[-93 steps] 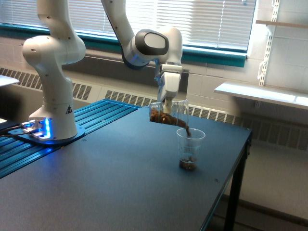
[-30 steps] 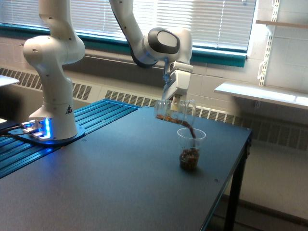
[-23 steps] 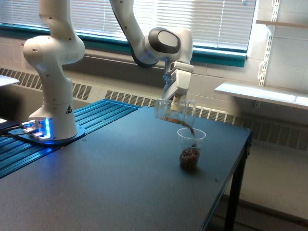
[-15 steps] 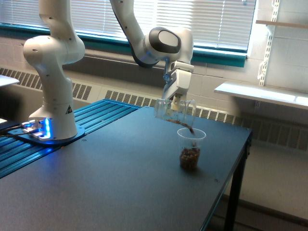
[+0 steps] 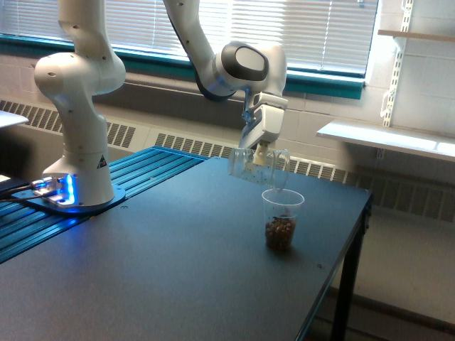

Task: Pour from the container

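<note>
I am gripping the container (image 5: pixel 257 168) in my gripper (image 5: pixel 261 156), my fingers clamped on its clear wall, and I am holding it tipped on its side in the air with its mouth toward the exterior view's right, just above and a little left of the second cup (image 5: pixel 281 219). That cup is standing upright on the dark table (image 5: pixel 163 270) with brown bits lying in its bottom, while my container is looking nearly clear inside.
</note>
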{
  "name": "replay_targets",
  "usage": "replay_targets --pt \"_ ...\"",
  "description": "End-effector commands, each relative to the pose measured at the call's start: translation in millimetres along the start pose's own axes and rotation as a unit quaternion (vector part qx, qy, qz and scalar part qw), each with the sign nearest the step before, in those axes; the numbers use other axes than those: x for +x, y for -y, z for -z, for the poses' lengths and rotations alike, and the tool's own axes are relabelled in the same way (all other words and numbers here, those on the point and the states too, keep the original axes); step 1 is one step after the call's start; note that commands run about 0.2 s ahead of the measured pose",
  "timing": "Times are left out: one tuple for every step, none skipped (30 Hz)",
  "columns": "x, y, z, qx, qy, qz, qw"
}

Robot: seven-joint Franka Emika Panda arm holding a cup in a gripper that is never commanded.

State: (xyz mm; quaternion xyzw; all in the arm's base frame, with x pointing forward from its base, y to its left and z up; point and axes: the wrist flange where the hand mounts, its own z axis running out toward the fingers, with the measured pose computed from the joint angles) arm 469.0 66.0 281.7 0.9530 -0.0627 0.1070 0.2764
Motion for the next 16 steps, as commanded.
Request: replay_targets --pt "1.0 3.8 2.6 -0.001 -0.003 0.010 0.9999" --pt "1.0 3.9 2.7 0.000 -0.002 0.010 0.9999" --pt "0.9 4.1 2.6 0.001 -0.002 0.010 1.0000" --pt "0.8 4.1 2.5 0.001 -0.002 0.009 1.0000" --pt "0.9 4.0 2.7 0.002 -0.002 0.009 1.0000" --pt "0.9 4.1 2.6 0.002 -0.002 0.009 1.0000" --pt "1.1 4.0 2.8 0.003 -0.002 0.009 1.0000" --pt "1.3 3.9 3.0 0.004 -0.003 0.008 1.0000" --pt "1.2 3.7 2.8 0.005 -0.003 0.007 1.0000" --pt "1.0 3.5 2.6 0.006 -0.002 0.006 1.0000" --pt "0.8 3.2 2.4 0.007 -0.002 0.004 1.0000" --pt "0.7 3.0 2.3 0.007 -0.002 0.003 1.0000" --pt "0.6 3.1 2.4 0.010 -0.002 0.003 0.9999" --pt "0.7 3.5 2.7 0.013 -0.003 0.003 0.9999" --pt "1.1 3.6 3.2 0.014 -0.005 0.003 0.9999" --pt "1.6 3.5 3.9 0.014 -0.006 0.002 0.9999"
